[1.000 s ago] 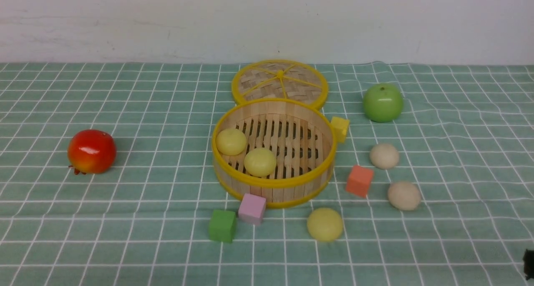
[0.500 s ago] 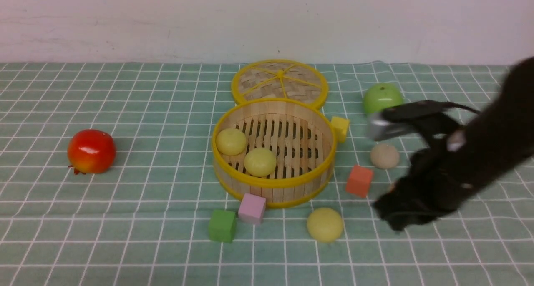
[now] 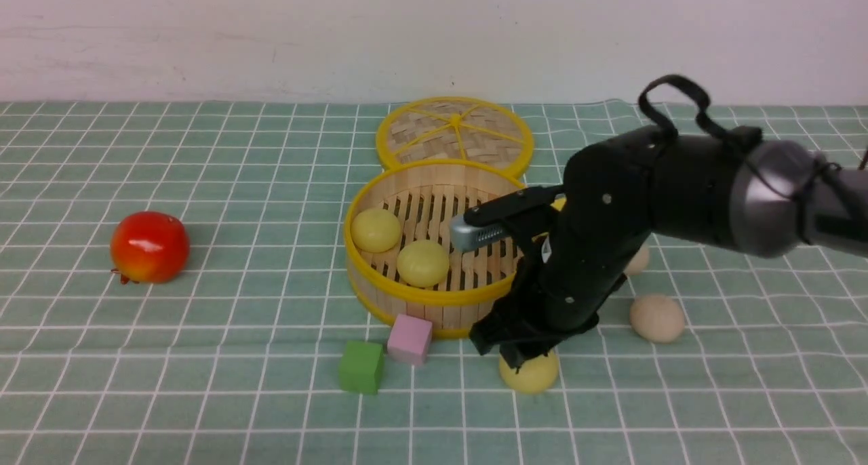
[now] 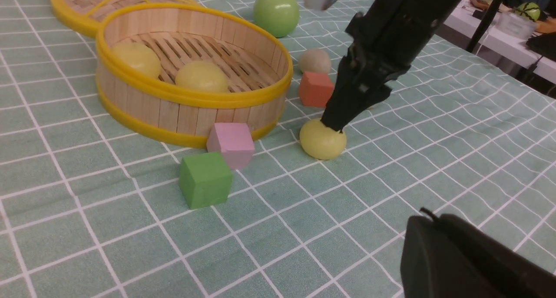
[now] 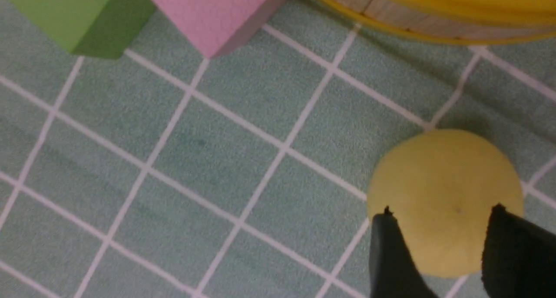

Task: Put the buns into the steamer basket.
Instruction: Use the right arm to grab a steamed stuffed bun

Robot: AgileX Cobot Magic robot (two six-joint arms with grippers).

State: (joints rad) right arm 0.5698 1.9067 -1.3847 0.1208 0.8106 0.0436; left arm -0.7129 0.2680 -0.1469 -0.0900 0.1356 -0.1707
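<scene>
Two parted jaws above yellow bun (image 3: 530, 375).

Front view: R arm (image 3: 692, 187) blocks most of yellow cube (image 3: 559, 204), part of the steamer basket's right side (image 3: 434, 299), part of one beige bun (image 3: 637, 260) & top of the nearest yellow bun (image 3: 530, 373); arm itself cut off at R edge. L wrist view: woven lid (image 4: 117, 2) & L gripper (image 4: 428, 217) cut off by pic edges; bkgd items small, hard to ID. R wrist view: basket, green cube (image 5: 82, 15) & pink cube (image 5: 217, 11) cut off; R gripper (image 5: 441, 215) cut off too, slightly blurred.
</scene>
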